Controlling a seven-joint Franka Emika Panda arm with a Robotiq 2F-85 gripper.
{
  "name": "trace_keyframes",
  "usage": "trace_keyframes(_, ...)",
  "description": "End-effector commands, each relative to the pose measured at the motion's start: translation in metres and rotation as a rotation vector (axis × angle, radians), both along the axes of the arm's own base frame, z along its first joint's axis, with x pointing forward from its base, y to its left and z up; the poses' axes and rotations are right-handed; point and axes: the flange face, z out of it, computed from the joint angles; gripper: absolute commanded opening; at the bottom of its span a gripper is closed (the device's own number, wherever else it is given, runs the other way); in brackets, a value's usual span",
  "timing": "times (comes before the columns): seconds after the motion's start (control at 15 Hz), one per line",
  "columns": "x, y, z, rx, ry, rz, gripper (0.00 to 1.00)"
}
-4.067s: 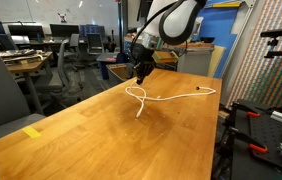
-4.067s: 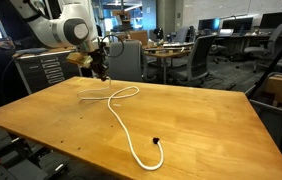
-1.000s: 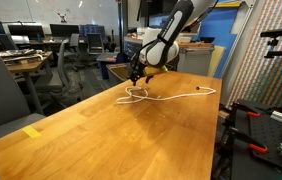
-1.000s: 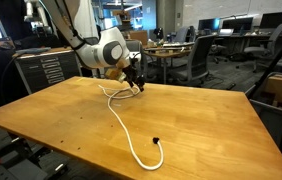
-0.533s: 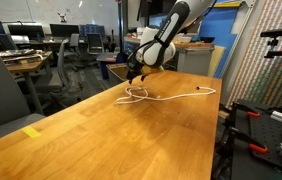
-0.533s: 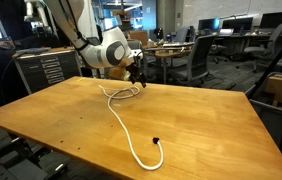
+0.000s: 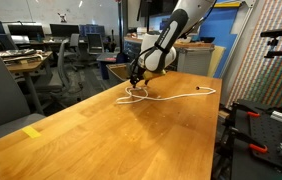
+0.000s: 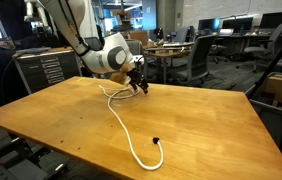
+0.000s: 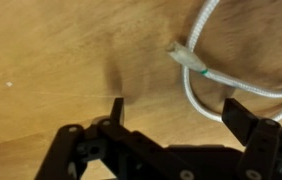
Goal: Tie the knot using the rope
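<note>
The rope is a thin white cord on the wooden table. It forms a small loop near the far side. One strand trails to a dark tip near the table's edge in both exterior views. My gripper hangs just above the loop, open and holding nothing. An exterior view shows the gripper beside the loop, with the rope running toward the near edge. In the wrist view, a curve of rope and a taped rope end lie ahead of the open gripper, near the right fingertip.
Office chairs and desks stand behind the table. A yellow tape mark sits on the table's near corner. A rack with red clamps stands beside the table edge.
Since four seconds ago the arm has moved over the loop, and the loop has been drawn smaller. Over the last second the open gripper has only shifted slightly.
</note>
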Motion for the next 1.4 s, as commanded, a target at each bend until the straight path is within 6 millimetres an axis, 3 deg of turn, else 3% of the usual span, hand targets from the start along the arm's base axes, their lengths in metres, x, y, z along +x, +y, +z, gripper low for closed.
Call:
trace_keyframes(0.0,0.009,-0.002,-0.008,-0.020,0.024,-0.038,0.97)
trace_keyframes(0.07,0.010,-0.001,-0.008,-0.019,0.027,-0.044,0.74)
trace_keyframes(0.2,0.011,0.000,-0.009,-0.018,0.044,-0.060,0.72)
trace_keyframes(0.8,0.013,-0.010,-0.009,0.018,0.110,-0.204,0.04)
trace_keyframes(0.87,0.012,-0.011,-0.010,0.022,0.112,-0.221,0.00)
trace_keyframes(1.33,0.018,-0.022,0.005,0.040,0.063,-0.295,0.00)
